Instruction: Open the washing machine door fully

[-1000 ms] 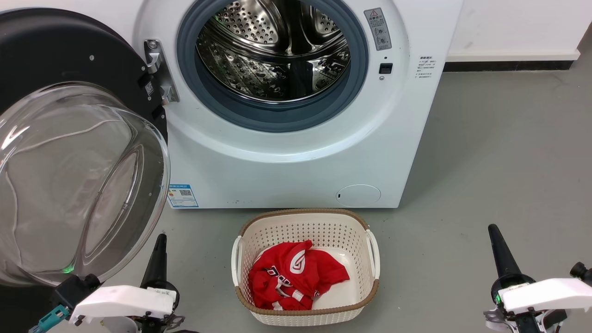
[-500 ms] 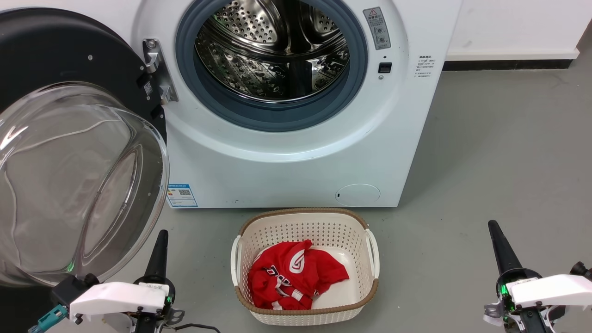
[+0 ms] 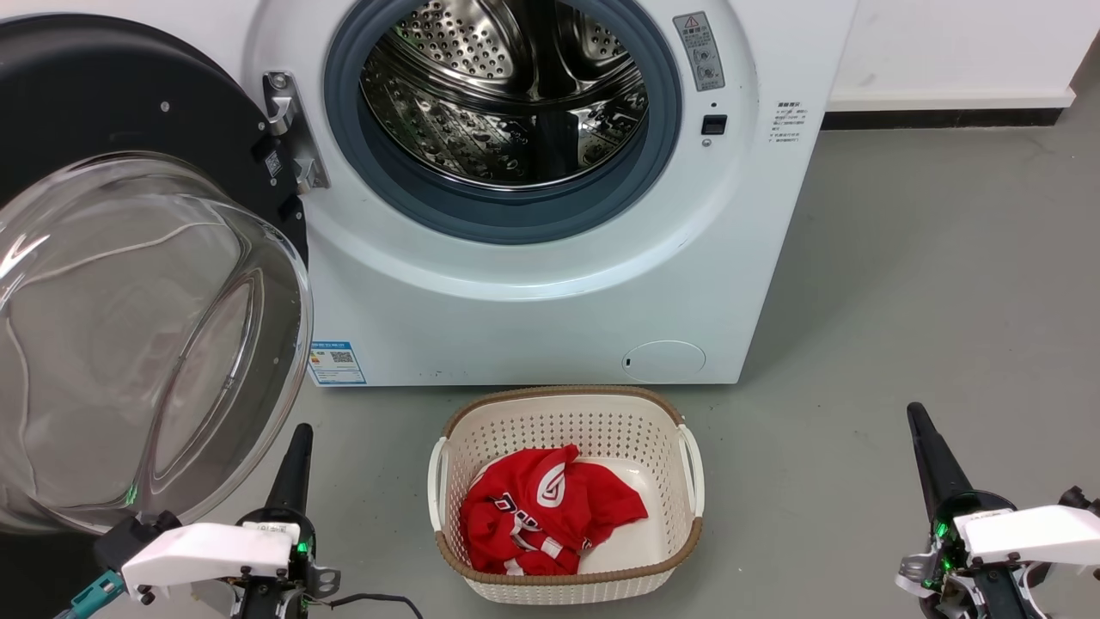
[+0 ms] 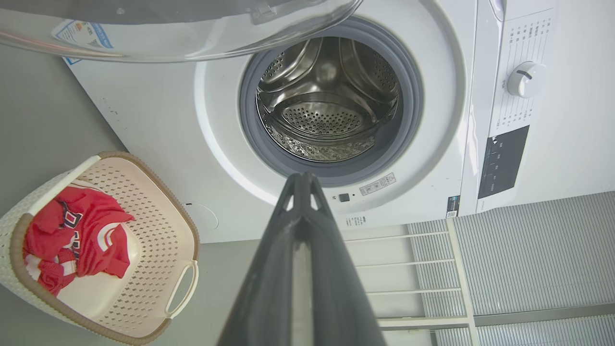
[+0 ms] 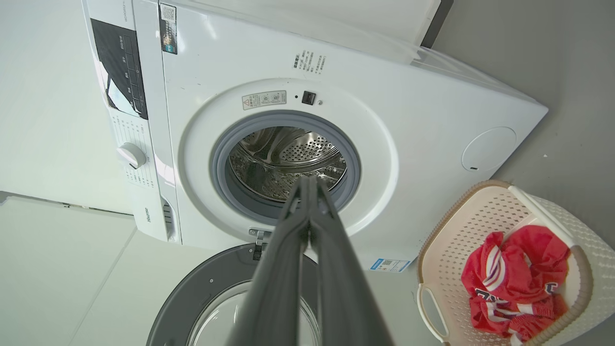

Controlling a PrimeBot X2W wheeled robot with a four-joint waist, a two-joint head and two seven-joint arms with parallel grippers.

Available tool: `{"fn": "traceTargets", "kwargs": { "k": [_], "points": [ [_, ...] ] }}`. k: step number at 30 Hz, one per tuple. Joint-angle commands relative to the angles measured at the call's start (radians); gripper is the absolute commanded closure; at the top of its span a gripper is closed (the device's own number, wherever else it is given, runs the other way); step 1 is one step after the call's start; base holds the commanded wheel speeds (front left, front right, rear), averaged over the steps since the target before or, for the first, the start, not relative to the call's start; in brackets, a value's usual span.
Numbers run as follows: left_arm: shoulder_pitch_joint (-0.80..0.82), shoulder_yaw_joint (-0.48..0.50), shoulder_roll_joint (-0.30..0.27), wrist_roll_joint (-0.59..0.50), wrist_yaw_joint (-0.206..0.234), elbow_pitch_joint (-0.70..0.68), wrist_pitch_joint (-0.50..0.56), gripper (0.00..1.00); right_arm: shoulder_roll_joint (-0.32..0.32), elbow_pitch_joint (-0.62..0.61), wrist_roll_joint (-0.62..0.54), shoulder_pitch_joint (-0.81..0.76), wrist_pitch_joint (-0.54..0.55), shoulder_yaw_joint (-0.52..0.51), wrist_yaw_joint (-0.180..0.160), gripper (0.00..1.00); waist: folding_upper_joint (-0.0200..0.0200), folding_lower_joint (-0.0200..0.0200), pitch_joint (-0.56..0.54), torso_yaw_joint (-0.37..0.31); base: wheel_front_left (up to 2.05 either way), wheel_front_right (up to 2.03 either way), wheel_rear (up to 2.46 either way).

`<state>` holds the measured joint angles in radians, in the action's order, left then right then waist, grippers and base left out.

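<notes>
The door [image 3: 103,94] is hanging wide open leftward, glass bulging forward; left gripper [image 3: 301,432] and right gripper [image 3: 916,413] are sitting pinched closed, empty.

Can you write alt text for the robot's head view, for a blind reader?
The washing machine door stands wide open at left, baring the steel drum of the white washing machine. A basket holding a red garment sits on the floor before it; the left claw and right claw, both shut, point up below.

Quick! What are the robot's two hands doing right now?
Left gripper: closed, holding nothing.
Right gripper: closed, holding nothing.
</notes>
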<state>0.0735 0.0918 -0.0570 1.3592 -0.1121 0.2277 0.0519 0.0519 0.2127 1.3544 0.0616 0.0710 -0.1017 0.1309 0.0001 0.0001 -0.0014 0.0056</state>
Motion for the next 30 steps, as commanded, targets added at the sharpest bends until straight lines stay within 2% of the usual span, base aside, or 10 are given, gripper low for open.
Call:
{"fn": "traceTargets", "kwargs": {
  "k": [1,30],
  "points": [
    [0.023,0.003,0.000,0.018,-0.006,-0.001,0.006,1.00,0.002,0.000,0.022,0.024,0.003,-0.002,0.000,1.00,-0.0001,-0.0001,0.000,0.000,0.00,0.00,0.00],
    [0.038,0.024,0.007,0.239,-0.020,0.018,0.061,1.00,0.001,0.032,0.246,0.051,0.041,-0.010,0.000,1.00,-0.0001,-0.0001,0.004,-0.005,0.00,0.00,0.00]
  ]
}}
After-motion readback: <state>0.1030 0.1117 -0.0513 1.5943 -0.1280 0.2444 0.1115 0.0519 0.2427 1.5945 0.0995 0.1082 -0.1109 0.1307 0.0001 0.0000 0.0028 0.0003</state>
